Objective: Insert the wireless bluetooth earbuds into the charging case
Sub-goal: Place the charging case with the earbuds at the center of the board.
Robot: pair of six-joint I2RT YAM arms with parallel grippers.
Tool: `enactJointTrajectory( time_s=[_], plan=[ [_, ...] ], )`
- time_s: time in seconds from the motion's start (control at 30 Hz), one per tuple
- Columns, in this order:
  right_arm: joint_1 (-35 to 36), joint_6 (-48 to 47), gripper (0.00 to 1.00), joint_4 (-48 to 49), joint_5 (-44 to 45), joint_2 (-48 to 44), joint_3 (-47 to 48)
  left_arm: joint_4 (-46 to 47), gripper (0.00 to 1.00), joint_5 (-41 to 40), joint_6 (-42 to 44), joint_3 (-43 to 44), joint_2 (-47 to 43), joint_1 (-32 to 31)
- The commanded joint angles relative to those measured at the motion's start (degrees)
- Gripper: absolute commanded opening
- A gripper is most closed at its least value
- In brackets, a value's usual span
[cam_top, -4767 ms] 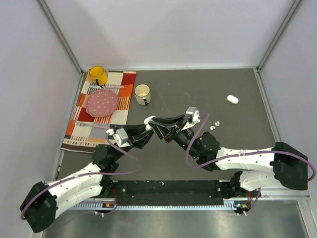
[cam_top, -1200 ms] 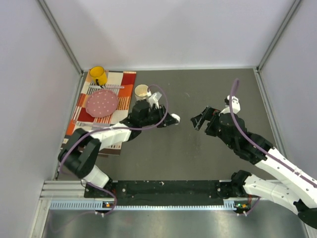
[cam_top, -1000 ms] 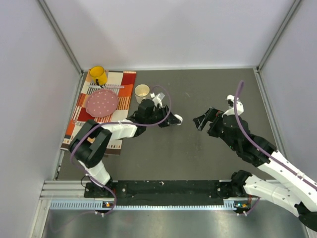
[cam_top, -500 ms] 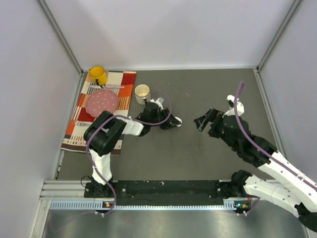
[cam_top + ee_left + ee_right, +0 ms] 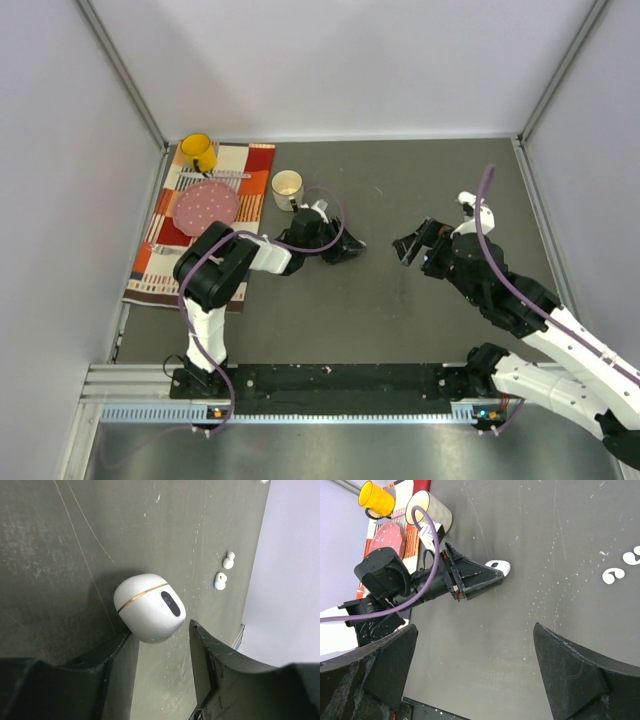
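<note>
Quick rundown from us: the charging case sits closed on the dark table, gold seam up, right at the tips of the left gripper. Its jaws stand a bit apart, so we'd call that claw released, not pinching the case. The earbuds lie loose on the table well past the case, on the side away from the left gripper, none in it. The right gripper hangs out on that same side, spread wide and holding nothing, with only bare table between it and the case. To the left of the case, the left arm covers that approach. Beside the arm we've got a cream mug, then a pink plate and yellow mug on a striped mat, all well apart from the case. Plenty of open table from the case toward the near edge, and the back wall is well off too.
</note>
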Motion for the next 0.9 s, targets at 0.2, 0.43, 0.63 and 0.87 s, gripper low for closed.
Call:
enactJointTrajectory(
  time_s=[0.2, 0.43, 0.63, 0.87],
  plan=[
    [-0.52, -0.42, 0.99, 0.04, 0.11, -1.35, -0.04, 0.94, 0.50, -1.46, 1.65, -2.63, -2.66, 0.25],
    [-0.52, 0.02, 0.99, 0.04, 0.28, -1.09, -0.13, 0.24, 0.50, -1.28, 3.41, -6.06, -5.65, 0.16],
    [-0.87, -0.24, 0.99, -0.04, 0.29, -0.30, -0.13, -0.63, 0.50, -2.86, 6.31, -10.80, -10.92, 0.16],
    [-4.20, -1.30, 0.99, -0.66, -0.68, 1.37, 0.57, -5.90, 0.51, -6.03, 12.37, -14.15, -21.80, 0.16]
  ],
)
